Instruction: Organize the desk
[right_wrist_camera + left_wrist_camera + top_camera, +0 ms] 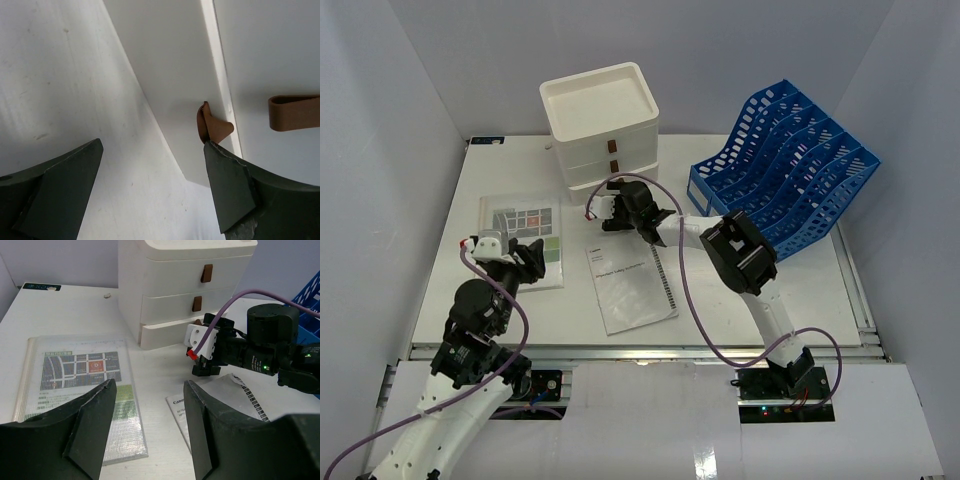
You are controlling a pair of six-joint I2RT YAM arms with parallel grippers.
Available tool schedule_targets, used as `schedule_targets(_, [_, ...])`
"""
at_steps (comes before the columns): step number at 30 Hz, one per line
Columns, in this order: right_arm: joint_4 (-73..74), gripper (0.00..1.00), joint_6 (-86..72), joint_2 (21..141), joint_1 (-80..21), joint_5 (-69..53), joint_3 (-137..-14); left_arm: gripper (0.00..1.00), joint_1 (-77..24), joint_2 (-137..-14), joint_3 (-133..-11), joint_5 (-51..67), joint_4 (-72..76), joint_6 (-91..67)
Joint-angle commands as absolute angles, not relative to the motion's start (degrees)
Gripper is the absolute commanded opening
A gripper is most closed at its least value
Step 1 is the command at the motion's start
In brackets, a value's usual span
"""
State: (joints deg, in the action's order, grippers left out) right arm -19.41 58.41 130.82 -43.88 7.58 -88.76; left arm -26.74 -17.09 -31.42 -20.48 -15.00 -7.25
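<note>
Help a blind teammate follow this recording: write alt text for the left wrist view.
The open left gripper frames a white desk, with a laminated map sheet lying at left and a booklet at right. Beyond, the right arm reaches toward the bottom drawer of a white three-drawer box.

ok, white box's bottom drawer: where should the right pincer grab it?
The brown tab on the front of the bottom drawer, approached head-on: it is the only part standing out from the flat face. The open right pincer sits beside it.

White three-drawer box [599, 105] far centre; blue file rack [788, 168] right; laminated map sheet [525, 221] left; booklet [630, 290] centre.
</note>
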Motion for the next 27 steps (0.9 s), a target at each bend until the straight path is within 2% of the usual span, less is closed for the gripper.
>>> schedule_targets(1, [-25.77, 0.9, 56.5, 132.94, -42.86, 8.4, -92.84, 0.69, -26.54, -18.53, -31.06, -19.2, -15.05, -6.77])
schedule_targets(7, [-28.03, 0.9, 53.97, 134.83, -42.28, 10.01, -95.01, 0.77, -26.54, -20.21, -30.85, -16.28, -14.42, -6.68])
schedule_targets(13, [-23.33, 0.9, 48.28, 126.62, -41.87, 3.34, -88.03, 0.98, -26.54, -22.77, -30.35, -8.47, -13.04, -7.43])
schedule_targets(16, [-14.36, 0.9, 39.5, 119.81, -40.22, -5.37, -87.41, 0.98, -26.54, -27.4, -31.37, -1.18, -13.74, -9.85])
schedule_targets(18, [-2.71, 0.9, 30.63, 113.89, -38.47, -15.93, -87.56, 0.98, -26.54, -31.07, -32.33, 3.4, -14.76, -13.98])
schedule_targets(20, [8.54, 0.9, 28.32, 110.42, -36.47, -26.85, -88.51, 0.98, -26.54, -35.0, -31.78, 8.53, -14.93, -20.94])
schedule_targets(24, [18.23, 0.9, 25.18, 107.1, -34.63, -32.5, -84.86, 0.98, -26.46, -39.63, -25.13, 18.29, -8.62, -36.75])
schedule_targets(27, [20.46, 0.9, 21.29, 106.13, -34.41, -29.67, -81.17, 0.98, -26.46, -40.58, -19.85, 24.11, 0.73, -43.94])
